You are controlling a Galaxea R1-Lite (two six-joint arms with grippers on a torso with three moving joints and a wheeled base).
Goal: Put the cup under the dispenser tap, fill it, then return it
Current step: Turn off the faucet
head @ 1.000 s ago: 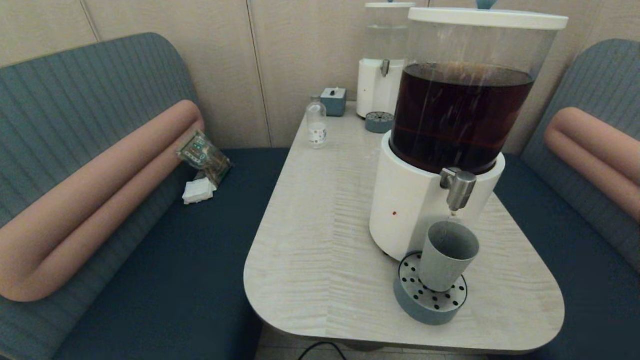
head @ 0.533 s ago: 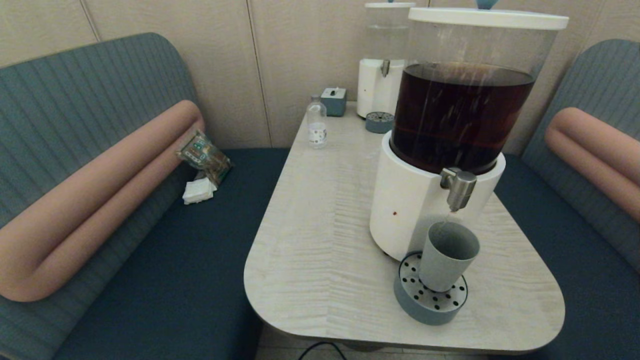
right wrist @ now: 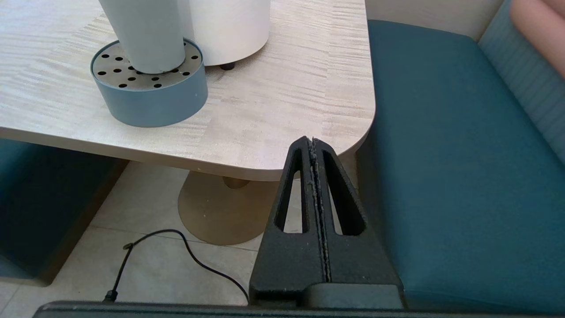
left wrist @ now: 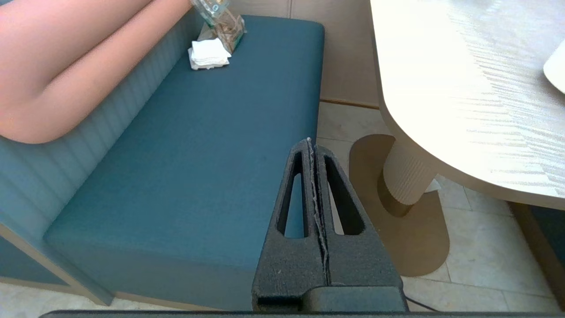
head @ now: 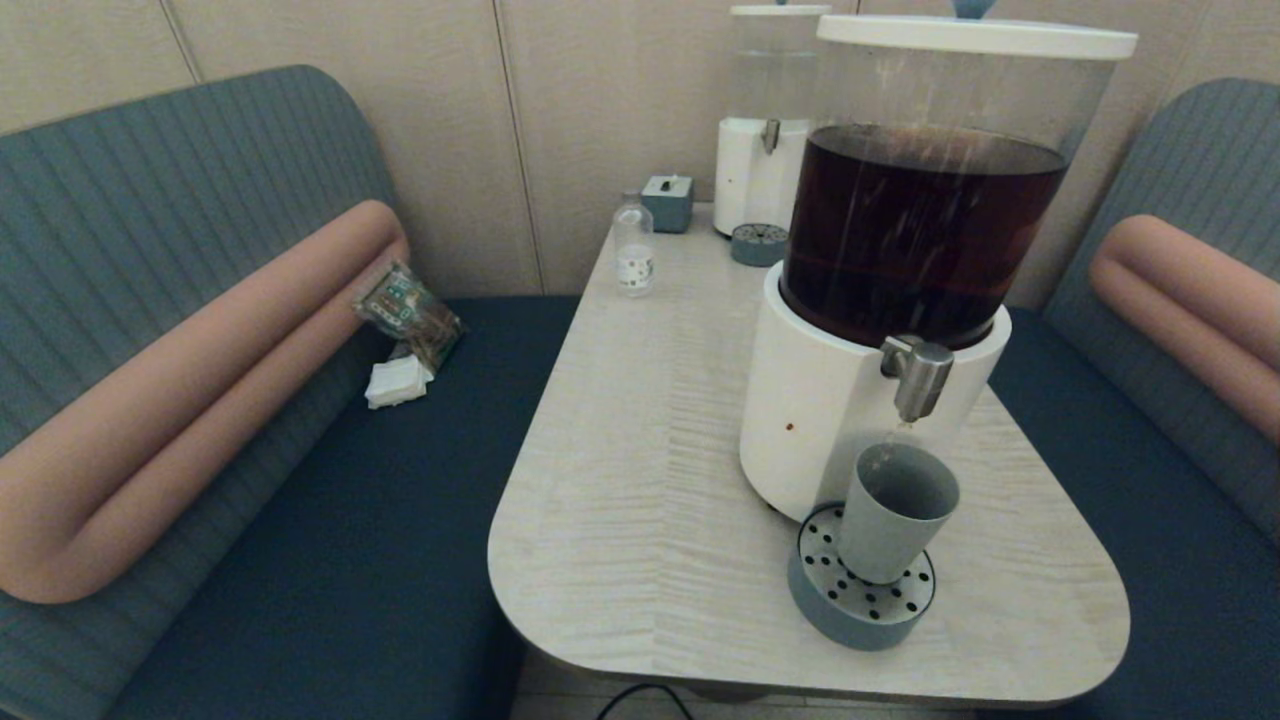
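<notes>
The grey-blue cup [head: 893, 512] stands upright on the round perforated drip tray [head: 828, 602], directly below the steel dispenser tap [head: 917, 377] of the big white-based dispenser [head: 815, 410] with dark liquid. A thin trickle shows between nozzle and cup. In the right wrist view the cup [right wrist: 143, 35] rests on the tray [right wrist: 152, 99]. Neither arm shows in the head view. My left gripper [left wrist: 312, 142] is shut and empty, low beside the bench seat. My right gripper [right wrist: 312, 140] is shut and empty, below the table's near right corner.
A small clear bottle [head: 633, 248], a small blue box [head: 667, 203] and a second clear-tank dispenser [head: 765, 130] with its own drip tray [head: 757, 244] stand at the table's far end. Napkins [head: 397, 381] and a packet [head: 408, 312] lie on the left bench. A cable [right wrist: 185, 256] runs on the floor.
</notes>
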